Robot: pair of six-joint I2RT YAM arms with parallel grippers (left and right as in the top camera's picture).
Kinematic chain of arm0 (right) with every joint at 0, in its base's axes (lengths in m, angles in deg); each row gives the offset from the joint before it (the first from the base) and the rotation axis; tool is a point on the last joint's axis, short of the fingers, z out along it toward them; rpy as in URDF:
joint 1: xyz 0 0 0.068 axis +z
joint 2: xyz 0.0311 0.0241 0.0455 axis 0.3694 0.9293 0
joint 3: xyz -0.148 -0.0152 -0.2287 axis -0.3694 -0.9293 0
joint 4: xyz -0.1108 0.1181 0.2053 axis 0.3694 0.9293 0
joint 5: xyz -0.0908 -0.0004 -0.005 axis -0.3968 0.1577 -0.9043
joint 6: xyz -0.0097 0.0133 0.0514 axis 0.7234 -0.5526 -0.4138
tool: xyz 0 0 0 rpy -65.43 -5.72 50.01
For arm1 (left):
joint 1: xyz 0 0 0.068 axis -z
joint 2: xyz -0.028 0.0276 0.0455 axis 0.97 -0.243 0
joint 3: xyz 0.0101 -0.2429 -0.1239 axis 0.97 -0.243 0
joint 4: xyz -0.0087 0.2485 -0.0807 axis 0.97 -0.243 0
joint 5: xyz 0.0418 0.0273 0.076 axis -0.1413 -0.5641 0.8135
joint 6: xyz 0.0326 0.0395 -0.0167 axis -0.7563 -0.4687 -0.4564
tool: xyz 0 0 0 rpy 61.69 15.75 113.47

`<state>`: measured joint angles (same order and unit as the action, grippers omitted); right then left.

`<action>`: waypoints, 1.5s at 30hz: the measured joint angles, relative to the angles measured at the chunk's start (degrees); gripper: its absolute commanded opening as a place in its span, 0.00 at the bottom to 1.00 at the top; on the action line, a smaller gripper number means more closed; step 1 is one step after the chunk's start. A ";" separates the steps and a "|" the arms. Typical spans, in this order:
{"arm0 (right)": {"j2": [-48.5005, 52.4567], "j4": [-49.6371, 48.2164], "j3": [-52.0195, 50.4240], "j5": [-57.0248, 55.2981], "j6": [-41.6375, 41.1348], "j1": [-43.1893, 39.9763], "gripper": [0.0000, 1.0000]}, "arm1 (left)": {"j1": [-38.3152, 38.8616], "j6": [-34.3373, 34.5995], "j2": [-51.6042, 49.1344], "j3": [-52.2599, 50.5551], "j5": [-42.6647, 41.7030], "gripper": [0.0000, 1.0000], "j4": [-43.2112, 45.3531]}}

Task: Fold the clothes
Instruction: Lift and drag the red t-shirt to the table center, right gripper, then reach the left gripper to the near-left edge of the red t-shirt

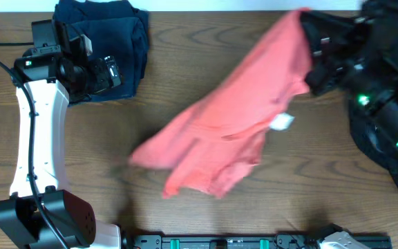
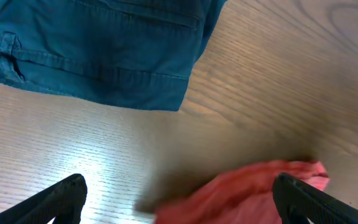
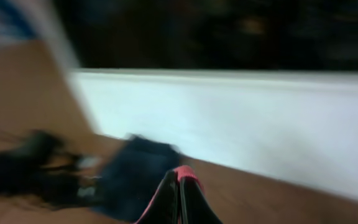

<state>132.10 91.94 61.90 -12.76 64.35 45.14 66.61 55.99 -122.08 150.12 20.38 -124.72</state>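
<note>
A coral-red garment (image 1: 233,124) hangs stretched from the upper right down over the table's middle. Its lower end hangs above the wood, with a white tag showing. My right gripper (image 1: 308,31) is shut on its top edge, and the red hem shows pinched between the fingers in the right wrist view (image 3: 180,183). My left gripper (image 1: 109,72) is open and empty at the upper left, next to a folded dark blue garment (image 1: 106,38). In the left wrist view the blue garment (image 2: 98,50) lies beyond the open fingers (image 2: 179,193) and the red cloth (image 2: 247,193) shows blurred between them.
The wooden table (image 1: 206,207) carries the blue garment. A dark heap (image 1: 392,145) lies under the right arm at the right edge. The left arm's white link and base stand along the left side (image 1: 36,138). A black rail runs along the front edge (image 1: 254,241).
</note>
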 measured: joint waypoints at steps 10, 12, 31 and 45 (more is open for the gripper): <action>9.94 6.10 -5.18 -3.45 0.00 -18.14 0.01 | 0.00 0.00 0.00 0.00 0.00 0.97 0.02; 13.51 4.76 -7.76 -2.69 0.00 -19.74 0.01 | 0.00 0.00 0.00 0.00 0.02 0.97 -0.02; 39.10 -2.14 -13.33 6.01 0.37 -32.00 0.01 | 14.56 -15.98 0.00 -0.37 -4.79 0.80 -13.99; 39.10 -2.12 -13.33 6.78 1.73 -32.13 0.01 | 30.58 -19.87 0.04 -21.44 -9.64 0.70 -6.27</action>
<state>171.21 89.82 48.57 -5.99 66.07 13.01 97.19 36.12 -122.04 128.68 10.74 -130.99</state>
